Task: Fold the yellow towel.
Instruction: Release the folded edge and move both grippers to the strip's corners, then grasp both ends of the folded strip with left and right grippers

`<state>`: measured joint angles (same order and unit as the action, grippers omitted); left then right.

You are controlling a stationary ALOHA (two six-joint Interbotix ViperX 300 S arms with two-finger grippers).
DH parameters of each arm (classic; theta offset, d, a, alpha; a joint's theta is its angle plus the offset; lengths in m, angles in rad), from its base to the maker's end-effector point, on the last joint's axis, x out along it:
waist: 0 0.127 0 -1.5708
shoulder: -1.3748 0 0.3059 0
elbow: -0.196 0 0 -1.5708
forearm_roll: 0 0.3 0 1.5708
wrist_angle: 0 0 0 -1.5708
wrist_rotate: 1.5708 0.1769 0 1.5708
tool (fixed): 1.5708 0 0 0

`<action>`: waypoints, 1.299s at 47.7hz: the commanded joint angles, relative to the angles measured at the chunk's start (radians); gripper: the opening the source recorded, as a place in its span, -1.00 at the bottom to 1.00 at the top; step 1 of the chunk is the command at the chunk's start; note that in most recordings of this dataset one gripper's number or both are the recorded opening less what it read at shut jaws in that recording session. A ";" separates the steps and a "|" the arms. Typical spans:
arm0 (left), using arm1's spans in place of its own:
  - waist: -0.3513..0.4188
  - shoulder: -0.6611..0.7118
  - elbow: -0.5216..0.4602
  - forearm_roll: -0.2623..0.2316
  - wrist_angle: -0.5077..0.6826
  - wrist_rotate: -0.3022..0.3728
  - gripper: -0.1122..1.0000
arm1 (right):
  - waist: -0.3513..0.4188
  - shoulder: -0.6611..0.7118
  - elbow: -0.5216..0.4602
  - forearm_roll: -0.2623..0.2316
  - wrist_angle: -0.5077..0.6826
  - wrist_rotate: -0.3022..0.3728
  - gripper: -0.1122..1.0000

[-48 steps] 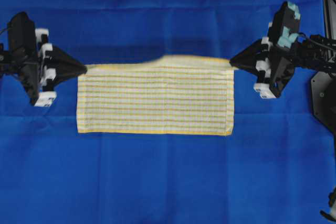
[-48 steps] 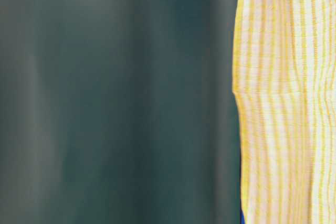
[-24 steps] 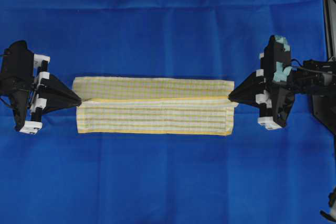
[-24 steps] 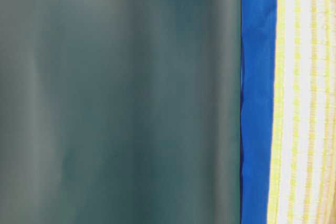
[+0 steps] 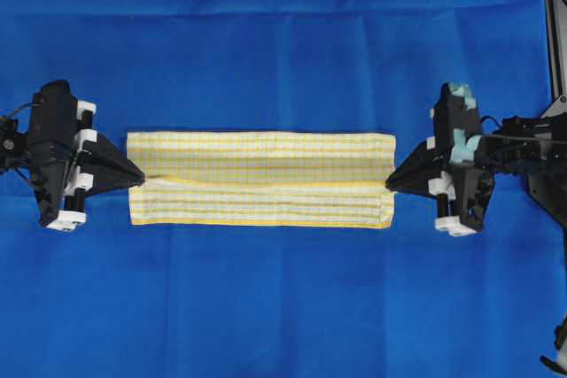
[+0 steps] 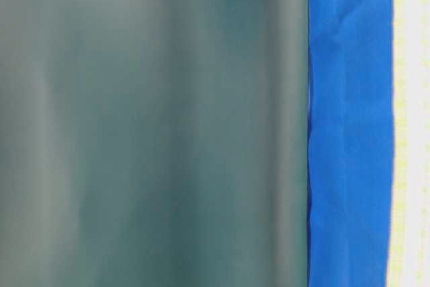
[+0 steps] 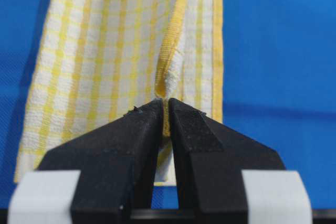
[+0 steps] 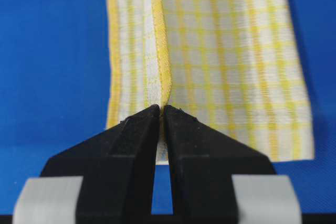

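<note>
The yellow towel lies across the middle of the overhead view, its far half doubled over toward the near hem. At the towel's left end my left gripper is shut on the carried hemmed edge; the left wrist view shows that hem pinched between the black fingertips, the towel stretching away beyond my left gripper. My right gripper is shut on the same edge at the right end. In the right wrist view the towel runs away from my right gripper. A pale strip of towel shows at table level.
A large plain blue cloth covers the whole work surface under the towel. A dark arm base stands at the right edge. The left part of the table-level view is a blurred grey-green backdrop.
Both grippers carried the towel's far edge toward the near hem and lowered it. The lifted half has come down over the lower half. Both stayed shut.
</note>
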<state>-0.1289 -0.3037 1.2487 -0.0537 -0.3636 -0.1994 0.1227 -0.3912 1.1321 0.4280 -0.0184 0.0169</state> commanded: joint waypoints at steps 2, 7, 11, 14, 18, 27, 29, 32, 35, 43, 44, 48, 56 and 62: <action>-0.003 0.002 -0.017 -0.005 -0.005 0.002 -0.71 | 0.018 0.026 -0.038 0.003 -0.003 0.000 -0.72; -0.003 0.000 -0.017 -0.005 -0.005 -0.015 -0.52 | 0.035 0.074 -0.067 0.017 0.008 0.000 -0.71; -0.003 0.002 -0.018 -0.005 -0.005 -0.037 -0.18 | 0.046 0.095 -0.086 0.026 0.031 0.000 -0.64; -0.003 0.002 -0.023 -0.005 -0.005 -0.057 0.10 | 0.048 0.098 -0.089 0.028 0.044 0.000 -0.37; -0.003 -0.002 -0.025 -0.005 0.005 -0.067 0.50 | 0.048 0.094 -0.086 0.028 0.041 0.000 0.08; 0.006 -0.026 -0.040 -0.003 0.041 -0.055 0.67 | 0.023 0.052 -0.067 0.021 -0.006 -0.005 0.62; 0.017 -0.031 -0.044 -0.002 0.046 -0.054 0.64 | 0.003 0.040 -0.061 0.021 -0.009 -0.006 0.58; 0.048 -0.031 -0.054 0.000 0.054 -0.051 0.62 | -0.040 0.025 -0.051 0.020 -0.011 -0.008 0.53; 0.084 -0.026 -0.057 0.002 0.069 -0.034 0.62 | -0.083 0.014 -0.043 0.017 -0.011 -0.012 0.53; 0.204 -0.020 -0.071 0.002 0.117 0.049 0.62 | -0.213 0.018 -0.041 -0.031 0.003 -0.017 0.53; 0.215 -0.018 -0.072 0.002 0.117 0.058 0.62 | -0.222 0.021 -0.041 -0.034 0.006 -0.017 0.53; 0.245 -0.011 -0.081 0.002 0.120 0.098 0.63 | -0.250 0.034 -0.044 -0.041 0.020 -0.017 0.53; 0.253 0.012 -0.089 0.002 0.121 0.127 0.63 | -0.259 0.077 -0.049 -0.043 0.020 -0.017 0.53; 0.264 0.063 -0.087 0.002 0.110 0.127 0.62 | -0.268 0.130 -0.048 -0.043 0.009 -0.017 0.53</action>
<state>0.1273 -0.2623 1.1750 -0.0552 -0.2424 -0.0736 -0.1381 -0.2807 1.0999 0.3866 0.0031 0.0015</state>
